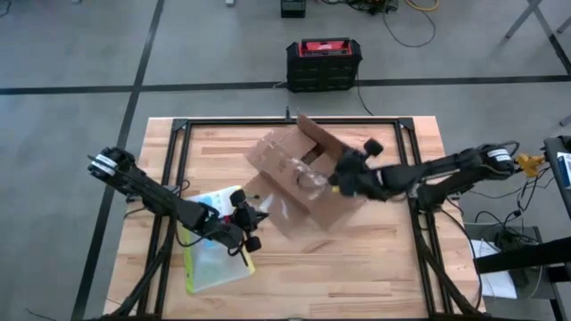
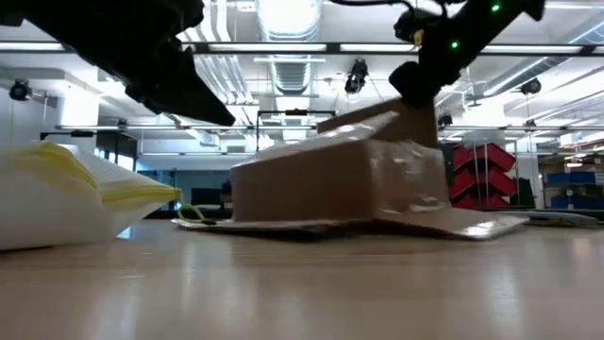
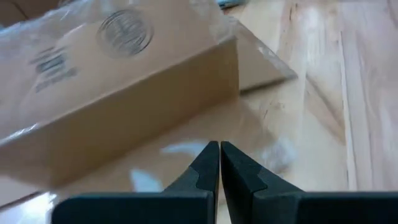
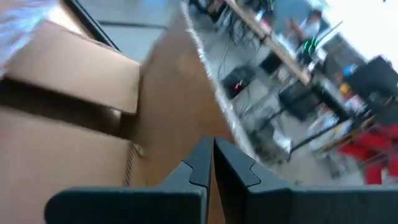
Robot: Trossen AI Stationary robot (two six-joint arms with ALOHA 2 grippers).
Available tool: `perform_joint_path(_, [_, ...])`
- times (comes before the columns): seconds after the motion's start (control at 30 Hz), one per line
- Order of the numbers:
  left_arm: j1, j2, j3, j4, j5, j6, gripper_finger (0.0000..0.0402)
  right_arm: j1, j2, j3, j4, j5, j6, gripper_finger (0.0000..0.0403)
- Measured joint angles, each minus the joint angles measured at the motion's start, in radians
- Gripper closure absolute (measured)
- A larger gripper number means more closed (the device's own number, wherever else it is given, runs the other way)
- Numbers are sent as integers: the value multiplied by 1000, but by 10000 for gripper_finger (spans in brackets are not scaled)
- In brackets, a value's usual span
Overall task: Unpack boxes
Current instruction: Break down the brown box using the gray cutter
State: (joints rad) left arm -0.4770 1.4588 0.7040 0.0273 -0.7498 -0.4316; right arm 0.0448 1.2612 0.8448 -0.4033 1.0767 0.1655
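Nearest the table's front edge there's a clear pouch (image 1: pixel 214 254) with the left gripper (image 1: pixel 247 223) hovering just above it, fingers pressed together on nothing, pointed at the box. The cardboard box (image 1: pixel 299 178) sits mid-table with its flaps splayed out. The right gripper (image 1: pixel 337 175) is at the raised flap, jaws closed; it might be pinching the flap edge, hard to tell. Looks like the opening-up stage. Next move probably needs that flap folded right back so the inside can be reached.

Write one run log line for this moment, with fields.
carton: flat brown cardboard carton, flaps open | left pincer: shut, empty, beside clear plastic pouch | right pincer: shut over carton
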Motion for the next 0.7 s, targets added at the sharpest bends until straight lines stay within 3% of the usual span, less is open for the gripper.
perform_joint_path(0.13, [0, 7, 0, -1, 0, 0, 401, -186, -10, 0, -5, -334, 18, 400])
perform_joint_path(0.2, [0, 7, 0, 0, 0, 0, 401, -280, 10, -1, -9, -444, 28, 400])
perform_joint_path(0.5, [-4, 7, -7, -2, 0, -15, 401, -516, 30, -3, -8, -507, -2, 400])
perform_joint_path(0.7, [0, 11, -7, 3, 13, -20, 401, -640, 69, -2, -66, -853, 20, 400])
